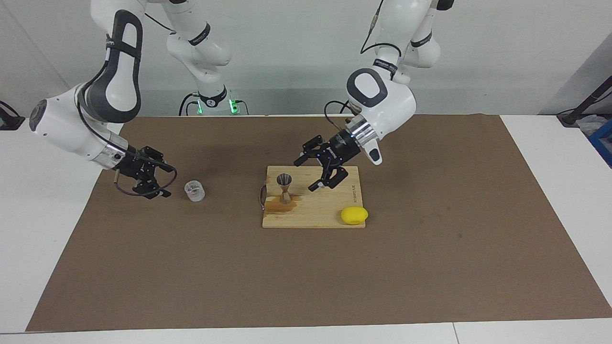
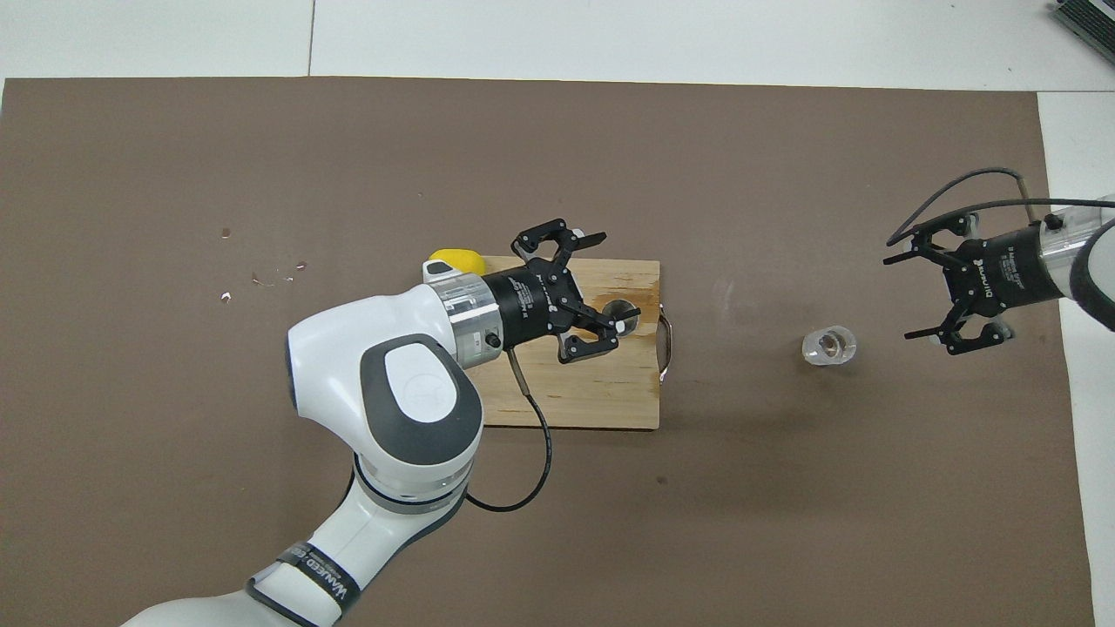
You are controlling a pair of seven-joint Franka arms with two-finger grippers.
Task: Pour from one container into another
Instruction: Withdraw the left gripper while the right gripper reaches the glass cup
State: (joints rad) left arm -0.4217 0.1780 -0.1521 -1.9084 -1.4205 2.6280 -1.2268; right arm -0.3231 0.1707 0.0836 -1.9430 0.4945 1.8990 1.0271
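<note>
The small clear glass cup (image 1: 194, 190) (image 2: 829, 346) stands upright on the brown mat toward the right arm's end. My right gripper (image 1: 167, 181) (image 2: 899, 298) is raised over the table, off to the cup's side, open and empty, with a gap between it and the cup. The silver hourglass jigger (image 1: 284, 188) (image 2: 620, 315) stands upright on the wooden cutting board (image 1: 330, 205) (image 2: 610, 392). My left gripper (image 1: 304, 177) (image 2: 618, 274) is open and raised over the board, just clear of the jigger, and holds nothing.
A yellow lemon (image 1: 354, 215) (image 2: 455, 259) lies at the board's corner toward the left arm's end. A wet stain (image 1: 276, 206) darkens the wood around the jigger's foot. The board's metal handle (image 1: 261, 196) points toward the cup. A brown mat (image 1: 430, 267) covers the table.
</note>
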